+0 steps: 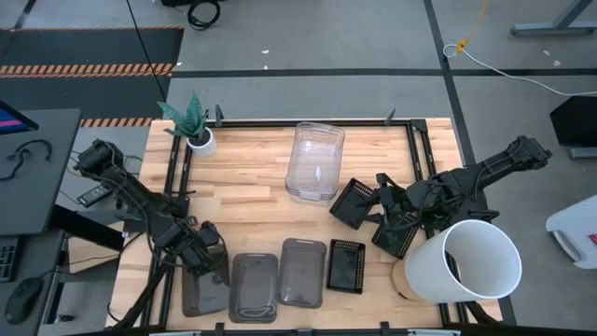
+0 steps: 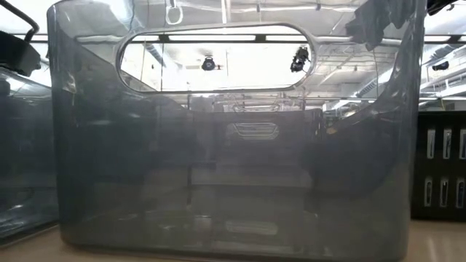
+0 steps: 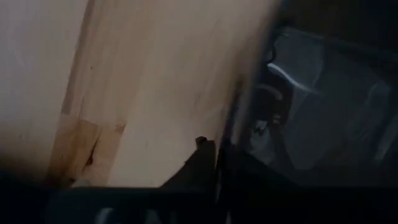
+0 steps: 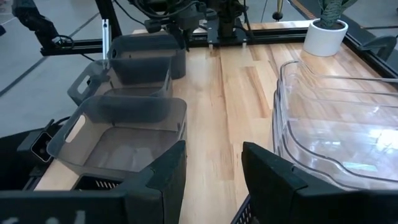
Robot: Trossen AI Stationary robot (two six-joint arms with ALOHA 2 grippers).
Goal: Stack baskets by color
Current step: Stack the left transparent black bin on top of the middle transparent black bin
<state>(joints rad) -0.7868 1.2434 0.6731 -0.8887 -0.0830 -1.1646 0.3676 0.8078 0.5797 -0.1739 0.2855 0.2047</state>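
Three smoky grey baskets (image 1: 254, 287) stand in a row along the table's near edge. My left gripper (image 1: 212, 259) points down at the far end of the leftmost one (image 1: 201, 294) and is shut on it. A stack of clear baskets (image 1: 315, 161) rests on the table at the far middle. Black mesh baskets lie on the table at the near middle (image 1: 346, 266) and to the right (image 1: 353, 201). My right gripper (image 4: 214, 180) hangs open above the right-hand mesh baskets, with nothing between its fingers. In the low view a smoky basket (image 2: 233, 145) fills the picture. My left gripper pinches the far end wall (image 3: 225, 146) of the leftmost smoky basket. One finger (image 3: 261, 180) is inside the basket and the other (image 3: 196, 168) is outside, over the wood. The fingers come from above, pointing down. The basket stands upright on the table.
A large white bucket (image 1: 471, 261) stands upright at the near right, beside my right arm. A small white plant pot (image 1: 199, 140) stands at the far left corner. Bare wood (image 1: 252, 201) lies between the clear stack and the grey row.
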